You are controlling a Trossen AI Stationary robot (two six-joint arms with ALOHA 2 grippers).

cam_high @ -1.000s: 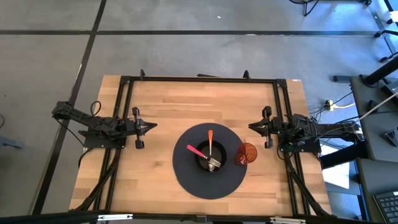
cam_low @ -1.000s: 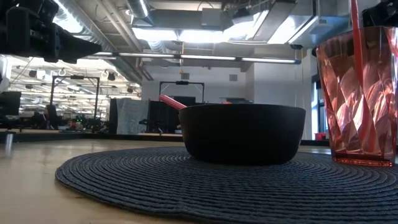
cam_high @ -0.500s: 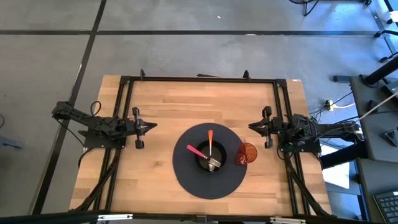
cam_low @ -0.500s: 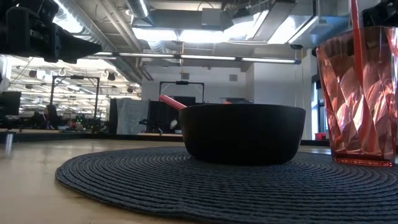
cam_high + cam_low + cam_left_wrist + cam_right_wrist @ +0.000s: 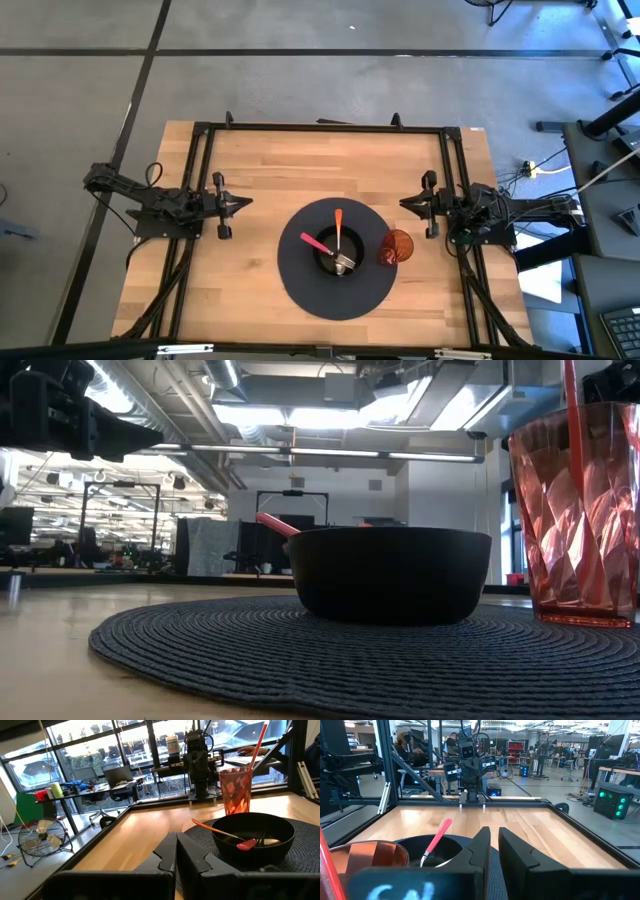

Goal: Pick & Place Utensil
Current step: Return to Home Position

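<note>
While both arms flank the tabletop (image 5: pixel 270 170) at mid-frame, left gripper (image 5: pixel 245 203) and right gripper (image 5: pixel 403 205) aim inward, the left shut on nothing, the right slightly open and empty; mat (image 5: pixel 300 285) sits lower centre, nearer the right; black bowl (image 5: pixel 390 575) holds pink fork (image 5: pixel 315 243), handle angled upper left, and orange spoon (image 5: pixel 338 228); orange cup (image 5: pixel 235 790) holds the red straw (image 5: pixel 257 742). All well clear of both arms
</note>
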